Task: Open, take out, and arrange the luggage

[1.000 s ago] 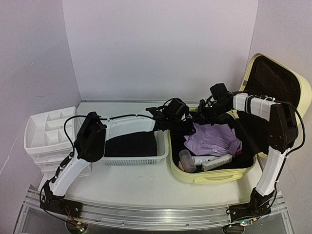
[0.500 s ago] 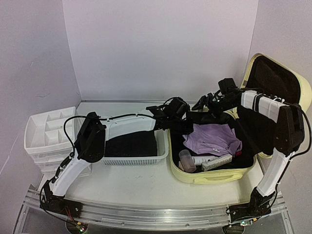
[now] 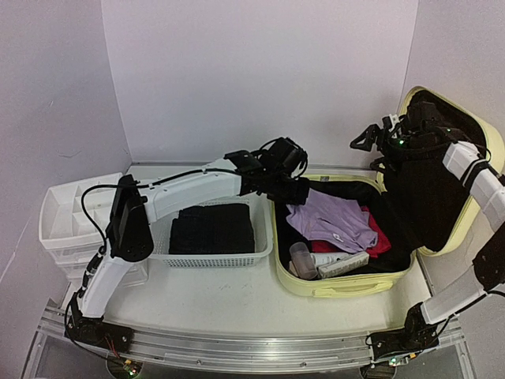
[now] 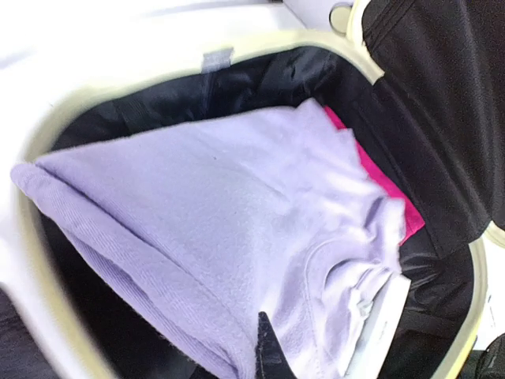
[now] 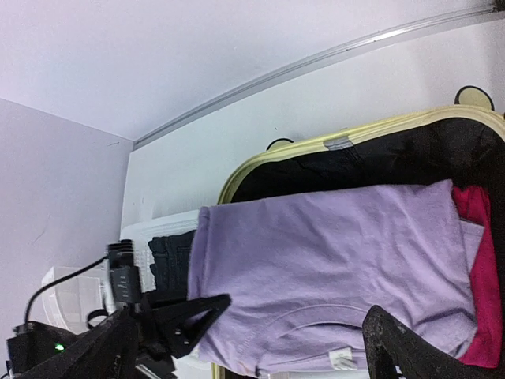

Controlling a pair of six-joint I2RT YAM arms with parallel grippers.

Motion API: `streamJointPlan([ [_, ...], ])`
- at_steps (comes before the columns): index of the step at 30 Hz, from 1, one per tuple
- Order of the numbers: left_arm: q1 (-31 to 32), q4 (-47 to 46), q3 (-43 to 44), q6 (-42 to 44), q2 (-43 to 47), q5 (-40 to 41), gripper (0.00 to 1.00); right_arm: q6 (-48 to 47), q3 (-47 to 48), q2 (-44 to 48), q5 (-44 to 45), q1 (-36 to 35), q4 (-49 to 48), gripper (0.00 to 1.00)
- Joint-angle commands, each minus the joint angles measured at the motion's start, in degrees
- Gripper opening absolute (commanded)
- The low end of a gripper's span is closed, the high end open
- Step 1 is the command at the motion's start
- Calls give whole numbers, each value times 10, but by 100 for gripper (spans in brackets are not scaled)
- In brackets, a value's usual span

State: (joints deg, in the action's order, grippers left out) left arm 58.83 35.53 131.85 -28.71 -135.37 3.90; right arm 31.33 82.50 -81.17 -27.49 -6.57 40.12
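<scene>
Over the luggage (image 3: 341, 287) edge, left pincer (image 3: 295, 193) pinches purple shirt (image 3: 327, 221).

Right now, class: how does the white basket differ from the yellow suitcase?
The basket is white mesh and lidless; the suitcase is yellow, hard-shelled, larger, its lid raised. The basket holds folded black clothes; the suitcase a lilac top over a pink garment. Both hold clothing.

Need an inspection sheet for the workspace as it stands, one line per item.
Surface: white table, bears everything below.
Job's things: luggage open, lid raised at right; lavender shirt, pink garment, bottle, white pack inside.
Clutter: white basket holding folded black garment; white organizer at left.
End effectors: left end effector shut on lavender shirt; right end effector open, raised near lid, empty.
Cables: black cable along left arm.
Surroundings: lilac walls; nothing else seen.
</scene>
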Motion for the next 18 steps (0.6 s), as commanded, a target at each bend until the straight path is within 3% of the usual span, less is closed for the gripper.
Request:
streamJointPlan([
  [1, -10, 54, 36, 68, 109, 49, 0, -26, -5, 6, 14, -2, 22, 98],
  [7, -35, 75, -70, 112, 212, 51, 0, -23, -15, 2, 6, -2, 23, 98],
  [18, -144, 85, -353, 99, 389, -23, 0, -15, -15, -1, -3, -2, 25, 98],
])
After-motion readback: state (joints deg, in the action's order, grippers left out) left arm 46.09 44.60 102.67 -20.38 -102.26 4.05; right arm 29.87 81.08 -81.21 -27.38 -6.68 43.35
